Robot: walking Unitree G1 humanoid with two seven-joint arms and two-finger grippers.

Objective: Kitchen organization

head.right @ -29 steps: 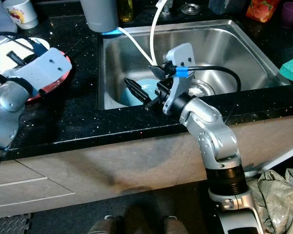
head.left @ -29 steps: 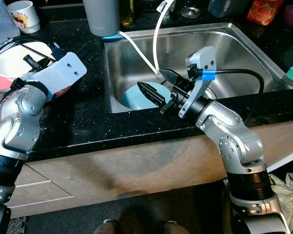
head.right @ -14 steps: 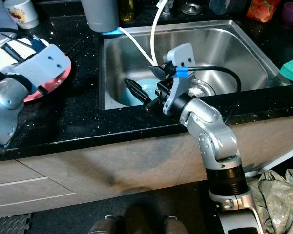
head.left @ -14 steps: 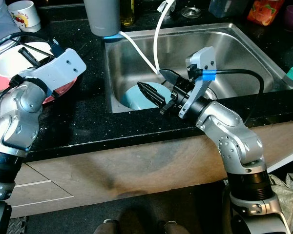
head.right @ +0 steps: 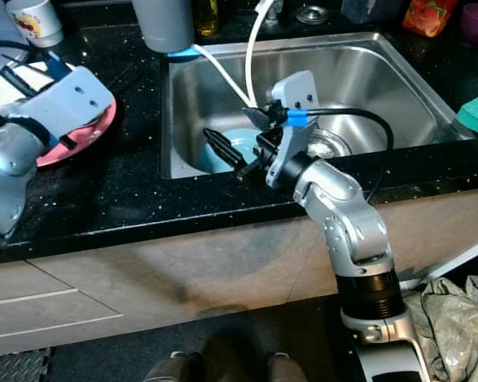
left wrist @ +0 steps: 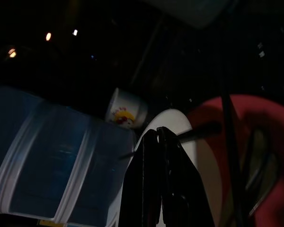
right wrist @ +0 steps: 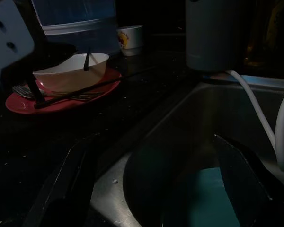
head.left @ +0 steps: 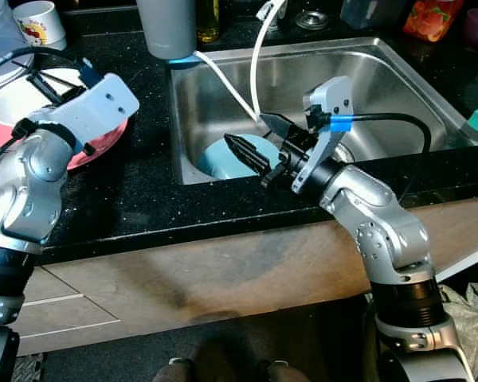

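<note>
My right gripper's jaws are spread wide, hanging over the near left part of the steel sink, just above a light blue plate lying in the basin. My left gripper's jaws are pressed together with nothing between them; I see them in the left wrist view, closed over the white bowl. That bowl sits on a red plate at the far left of the black desk, and in the right wrist view a fork lies on the red plate beside the bowl, with a thin dark stick across them. A white cup with a red print stands farther back on the left, next to a translucent blue container. Two white hoses curve down into the sink, and a grey canister stands at the sink's far left corner.
</note>
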